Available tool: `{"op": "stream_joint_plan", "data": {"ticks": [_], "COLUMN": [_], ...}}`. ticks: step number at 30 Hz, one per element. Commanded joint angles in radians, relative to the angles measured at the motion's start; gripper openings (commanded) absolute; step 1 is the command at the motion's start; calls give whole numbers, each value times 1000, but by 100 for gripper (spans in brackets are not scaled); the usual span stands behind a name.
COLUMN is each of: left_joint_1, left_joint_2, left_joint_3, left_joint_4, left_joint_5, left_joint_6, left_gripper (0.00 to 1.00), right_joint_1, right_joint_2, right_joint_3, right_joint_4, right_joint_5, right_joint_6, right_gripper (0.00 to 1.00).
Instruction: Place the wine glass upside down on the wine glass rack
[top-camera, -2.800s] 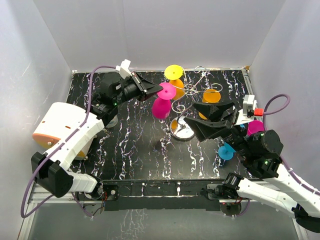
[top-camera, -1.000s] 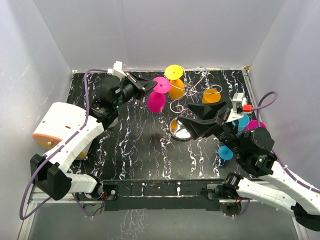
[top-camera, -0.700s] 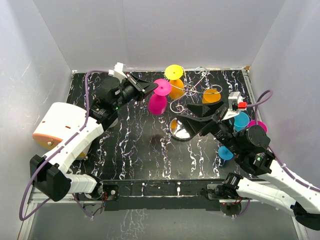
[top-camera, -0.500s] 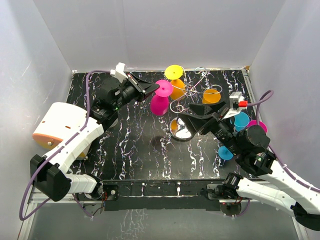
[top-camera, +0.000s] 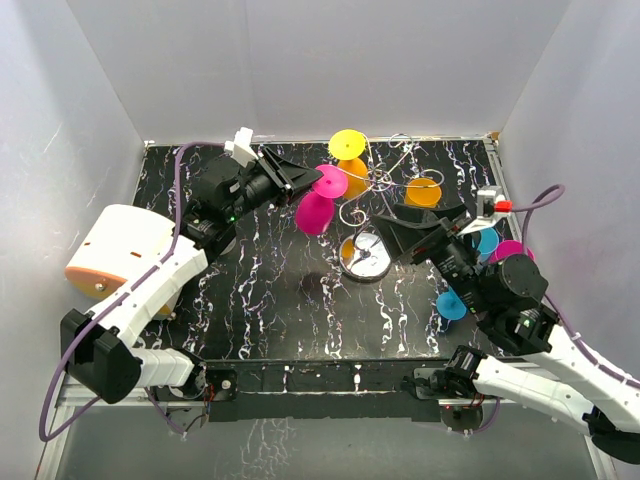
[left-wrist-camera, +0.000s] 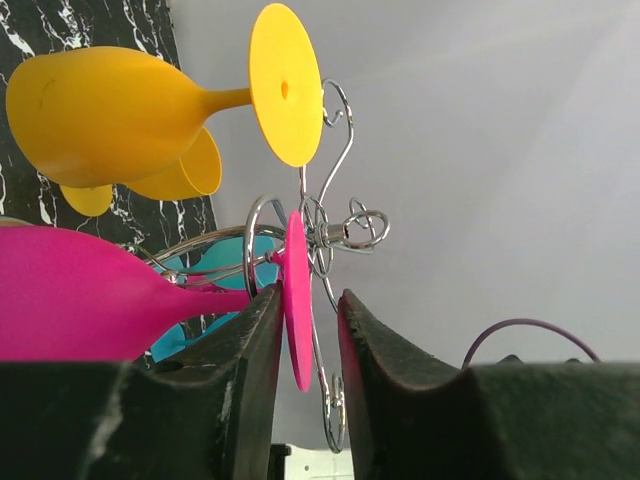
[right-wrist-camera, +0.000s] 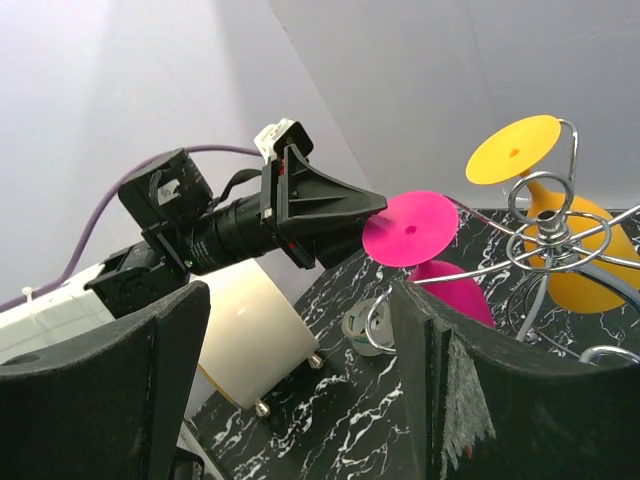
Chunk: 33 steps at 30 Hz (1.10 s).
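The magenta wine glass (top-camera: 313, 212) hangs foot-up and tilted at the left side of the wire wine glass rack (top-camera: 375, 180), whose round metal base (top-camera: 366, 258) stands mid-table. In the left wrist view its stem passes a wire loop of the rack (left-wrist-camera: 335, 230). My left gripper (top-camera: 312, 178) straddles the glass's foot disc (left-wrist-camera: 297, 300). The disc rests against one finger, with a gap to the other, so the jaws are slightly open. My right gripper (top-camera: 392, 232) is wide open and empty, just right of the rack. It faces the magenta foot (right-wrist-camera: 410, 228).
A yellow glass (top-camera: 350, 145) hangs on the rack and an orange glass stands on the table. Blue glasses (top-camera: 455, 303) and a pink one (top-camera: 512, 250) sit at the right. A white cylinder with an orange rim (top-camera: 125, 250) stands at the left, a small white cup (right-wrist-camera: 365, 322) beside it. White walls surround the table.
My left gripper stayed at the magenta glass by the rack and opened slightly. My right gripper swung in over the rack base, then drew back right, uncovering it.
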Motion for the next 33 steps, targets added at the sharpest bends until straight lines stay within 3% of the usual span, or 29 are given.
{"op": "stream_joint_plan", "data": {"ticks": [1,17,25,33], "left_joint_1": [2,4,4,6], "left_joint_2": [-49,-172,-328,-477], "left_joint_3": [-3,-49,-57,-45], "left_joint_4": [-6,-135,-303,-509], "left_joint_5": [64,7,-196,-543], "left_joint_6": [17,114,334,591], "left_gripper": [31,50,60,69], "right_joint_1": [4,4,4,4], "right_joint_2": [-38,-77,-95,-137], "right_joint_3": [35,60,123,158], "right_joint_4": [19,-174,-460,-615], "right_joint_5": [46,194,398,515], "right_joint_6": [42,132,219,300], "right_gripper": [71,71,68,68]}}
